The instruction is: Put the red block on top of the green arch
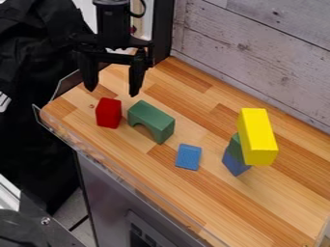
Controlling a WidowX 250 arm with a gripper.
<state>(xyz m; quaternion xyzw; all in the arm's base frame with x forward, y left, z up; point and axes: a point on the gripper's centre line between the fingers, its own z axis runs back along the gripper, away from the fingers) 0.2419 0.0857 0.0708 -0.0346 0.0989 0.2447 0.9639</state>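
1. While the fingers (136,79) of your gripper (112,91) hang spread in the upper left of the frame, nothing lies between them; centre them over the red block before lowering.
2. Red block (108,113): upright, left of centre, just beside the arch. Your grasp should be level and high on its sides, lest a finger nudge its neighbour.
3. Green arch (151,116): standing with its flat top upward. Lift the block well clear of this top, centre it above the opening, lower until the faces meet, then release gently; an off-centre release could topple it.
4. Right of centre, yellow block (258,137) above green piece (235,147) and blue piece (235,165); blue block (188,157) near the middle. Keep your path away from both.
5. Surface and room: wood-strip counter (258,212), pale plank wall (258,38) at upper right, grey cabinet front (106,202) at lower left.
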